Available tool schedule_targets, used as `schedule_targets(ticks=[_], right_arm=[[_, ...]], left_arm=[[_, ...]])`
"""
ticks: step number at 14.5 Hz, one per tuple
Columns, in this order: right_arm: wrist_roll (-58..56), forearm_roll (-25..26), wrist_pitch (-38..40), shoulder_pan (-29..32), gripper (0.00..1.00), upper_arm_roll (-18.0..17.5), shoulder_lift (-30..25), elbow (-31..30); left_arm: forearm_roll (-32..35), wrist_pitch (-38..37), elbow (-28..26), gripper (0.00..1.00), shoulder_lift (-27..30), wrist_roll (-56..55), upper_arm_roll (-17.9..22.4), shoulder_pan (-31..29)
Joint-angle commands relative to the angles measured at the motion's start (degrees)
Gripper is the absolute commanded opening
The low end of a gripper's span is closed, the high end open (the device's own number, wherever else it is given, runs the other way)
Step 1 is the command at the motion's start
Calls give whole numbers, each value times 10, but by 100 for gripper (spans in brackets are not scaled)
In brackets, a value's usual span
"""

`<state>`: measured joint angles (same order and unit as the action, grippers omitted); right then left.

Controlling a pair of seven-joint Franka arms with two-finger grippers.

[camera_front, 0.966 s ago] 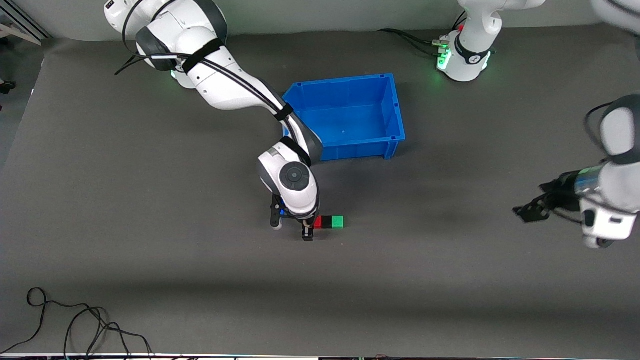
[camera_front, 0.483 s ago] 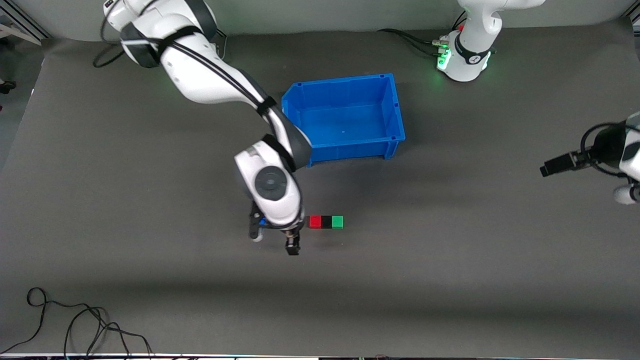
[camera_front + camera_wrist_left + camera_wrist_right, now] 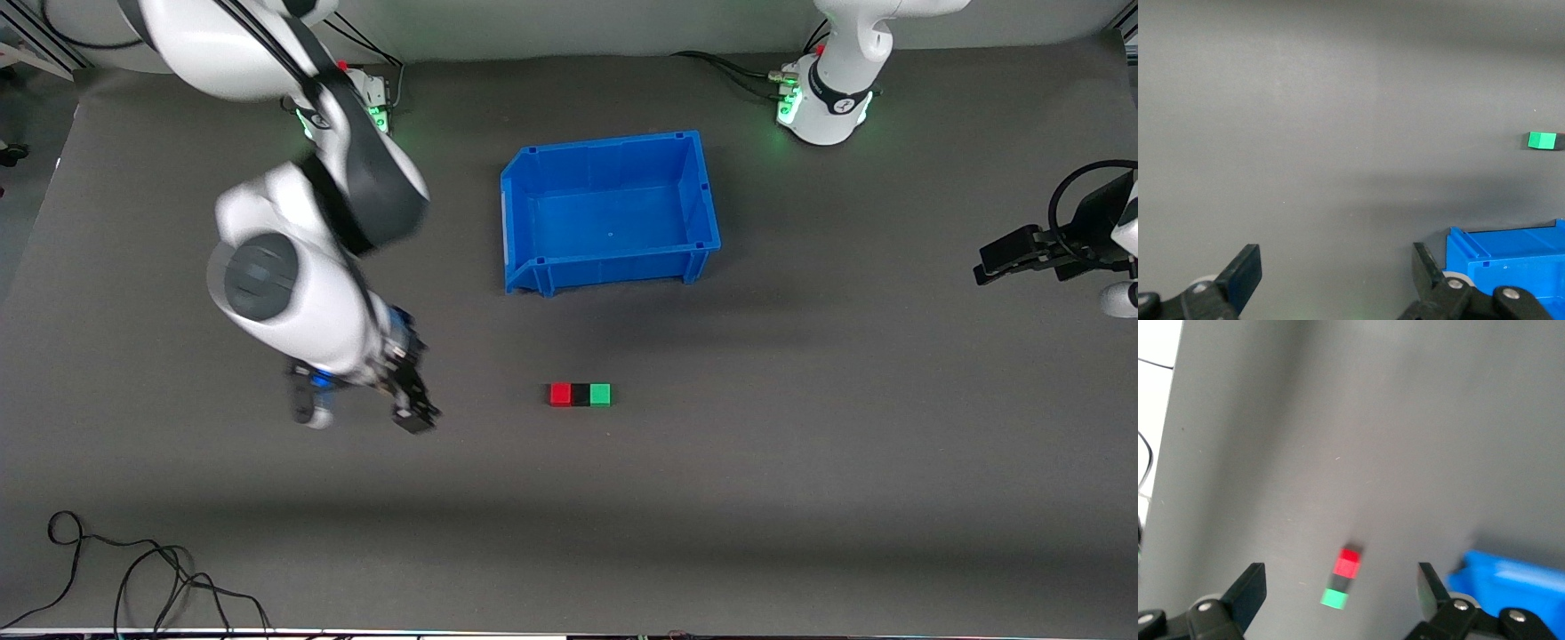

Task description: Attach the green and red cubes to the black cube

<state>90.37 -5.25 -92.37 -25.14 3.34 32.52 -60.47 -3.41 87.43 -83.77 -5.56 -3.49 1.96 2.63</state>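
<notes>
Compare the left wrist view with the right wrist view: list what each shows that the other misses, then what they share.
Only the left wrist view: the left gripper, open over bare mat, and the inside of the blue bin.

Only the right wrist view: the right gripper, open, plus the red cube.

Both: the green cube, at least part of the black cube, part of the blue bin, and the grey mat.

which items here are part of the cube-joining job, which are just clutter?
Job:
- red cube, black cube, green cube: touching in a row, black in the middle
- right pincer: open, over bare mat toward the right arm's end
- left pincer: open, waiting at the left arm's end

Clutter:
- blue bin
- loose cable
</notes>
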Motion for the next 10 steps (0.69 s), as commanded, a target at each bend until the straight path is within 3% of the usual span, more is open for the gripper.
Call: schedule_targets(ticks=[1,4,6,10], right_arm=[[-147,-8,59,44,100,-1,-77,-47],[-337,-8,112,99,100,2,-138,-82],[-440,-5,121,125,100,17,-179,-120],[-673,4,122,127,100,95,-235,-172]], left_arm=[[14,-5,-24,100,28,15,1,4],[29,12,-48,100,40,15,1,14],[31,12,-49,100,36,24,-24,6],[31,9,-46,100,36,42,-41,-13]])
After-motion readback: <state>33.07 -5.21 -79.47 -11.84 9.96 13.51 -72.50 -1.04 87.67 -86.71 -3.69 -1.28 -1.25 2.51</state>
